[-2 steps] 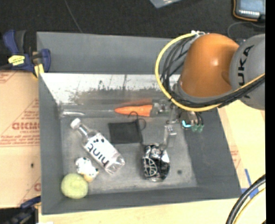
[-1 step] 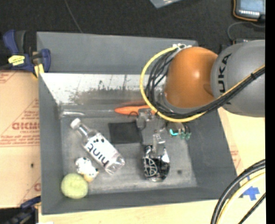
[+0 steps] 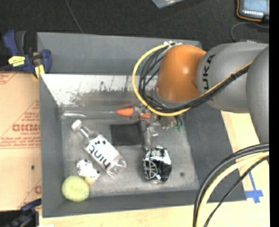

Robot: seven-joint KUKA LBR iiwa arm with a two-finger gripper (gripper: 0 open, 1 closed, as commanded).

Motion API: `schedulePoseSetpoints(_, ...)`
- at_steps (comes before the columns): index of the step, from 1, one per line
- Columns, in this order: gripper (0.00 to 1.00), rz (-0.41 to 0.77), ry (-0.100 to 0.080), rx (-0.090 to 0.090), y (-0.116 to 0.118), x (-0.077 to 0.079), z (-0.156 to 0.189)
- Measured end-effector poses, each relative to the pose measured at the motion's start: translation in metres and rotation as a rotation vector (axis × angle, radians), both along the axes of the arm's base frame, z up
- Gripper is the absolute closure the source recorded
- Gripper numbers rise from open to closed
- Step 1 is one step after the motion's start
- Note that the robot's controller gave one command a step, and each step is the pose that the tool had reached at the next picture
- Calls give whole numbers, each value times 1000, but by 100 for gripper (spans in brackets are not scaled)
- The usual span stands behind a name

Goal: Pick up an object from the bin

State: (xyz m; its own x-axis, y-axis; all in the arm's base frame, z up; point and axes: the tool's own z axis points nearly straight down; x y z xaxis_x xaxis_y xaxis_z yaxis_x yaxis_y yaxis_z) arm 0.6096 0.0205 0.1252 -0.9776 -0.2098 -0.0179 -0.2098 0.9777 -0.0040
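My gripper (image 3: 149, 132) hangs below the arm's orange cover, in the middle right of the bin. Just in front of it lies a crumpled black-and-white thing (image 3: 157, 164), near the bin's front right, and the gripper's lower end is close above that thing's back edge. A flat black square pad (image 3: 126, 134) lies directly left of the gripper. An orange cone-shaped piece (image 3: 126, 111) on a clear tube rests along the back wall, left of the gripper. I see nothing held in the gripper.
A clear bottle (image 3: 100, 150) with a white cap and the word "hint" lies slanted at the left. In front of it sit a small white-and-yellow toy (image 3: 88, 170) and a yellow-green ball (image 3: 75, 188) in the front left corner. The arm covers the bin's back right.
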Motion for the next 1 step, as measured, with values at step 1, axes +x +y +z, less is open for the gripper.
schedulePoseSetpoints(1, 0, -47, 4, 1, 10, 19, -47)
